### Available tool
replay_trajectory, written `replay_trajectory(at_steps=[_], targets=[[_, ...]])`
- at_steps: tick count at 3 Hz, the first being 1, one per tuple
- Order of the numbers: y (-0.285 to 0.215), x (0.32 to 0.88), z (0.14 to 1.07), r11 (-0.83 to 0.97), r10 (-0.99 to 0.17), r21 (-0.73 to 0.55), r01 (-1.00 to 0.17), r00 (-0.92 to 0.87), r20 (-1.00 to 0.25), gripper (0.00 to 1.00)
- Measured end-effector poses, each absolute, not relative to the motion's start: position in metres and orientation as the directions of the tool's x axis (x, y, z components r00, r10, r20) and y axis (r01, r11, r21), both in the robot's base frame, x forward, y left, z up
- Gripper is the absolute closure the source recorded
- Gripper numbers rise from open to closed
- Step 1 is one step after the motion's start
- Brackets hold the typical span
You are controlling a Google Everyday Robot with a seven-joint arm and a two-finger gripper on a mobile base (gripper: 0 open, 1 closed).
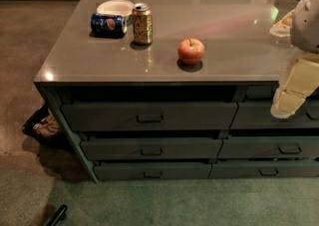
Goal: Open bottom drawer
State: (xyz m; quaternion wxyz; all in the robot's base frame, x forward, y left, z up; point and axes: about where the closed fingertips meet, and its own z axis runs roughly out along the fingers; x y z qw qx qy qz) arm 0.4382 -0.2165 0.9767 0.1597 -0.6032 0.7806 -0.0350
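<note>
where the gripper is: the gripper [284,106] hangs at the far right edge of the view, a cream-coloured end below a pale grey arm [306,18], in front of the upper drawer of the neighbouring stack [269,148]
claw state: open; nothing is seen held in it
bottom drawer: the bottom drawer [152,171] is the lowest and slimmest front of the left stack, just above the green carpet [149,205], well apart from the gripper, down and to its left
pull: a small dark rectangular pull [152,174] sits at the centre of that front, untouched
drawer front: about in line with the twin slim drawer [266,170] to its right
above it: the middle drawer [151,149], then the tall top drawer [148,116], each with a like pull
counter top: glossy grey counter top [224,65] over both stacks
apple: a red apple [191,51] stands near the front edge
cans: a gold can [142,23] stands upright; just beside it, to the left, a blue can [107,24] lies on its side
bowl: a white bowl [115,7] sits behind the two cans
floor, left: a dark bundle [42,125] lies against the cabinet's left end
</note>
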Motion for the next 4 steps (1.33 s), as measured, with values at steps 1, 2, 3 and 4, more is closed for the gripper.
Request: replay_trajectory(at_steps=[1, 2, 3, 4], targets=[[-0.217, 0.438, 0.977, 0.270, -0.953, -0.247, -0.931, -0.221, -0.207, 0.00], [-0.213, 0.433, 0.955, 0.280, -0.949, -0.255, -0.926, -0.226, -0.221, 0.00], [-0.209, 0.417, 0.875, 0.308, -0.933, -0.202, -0.930, -0.254, -0.254, 0.00], [-0.208, 0.416, 0.874, 0.307, -0.933, -0.202, -0.930, -0.253, -0.255, 0.00]])
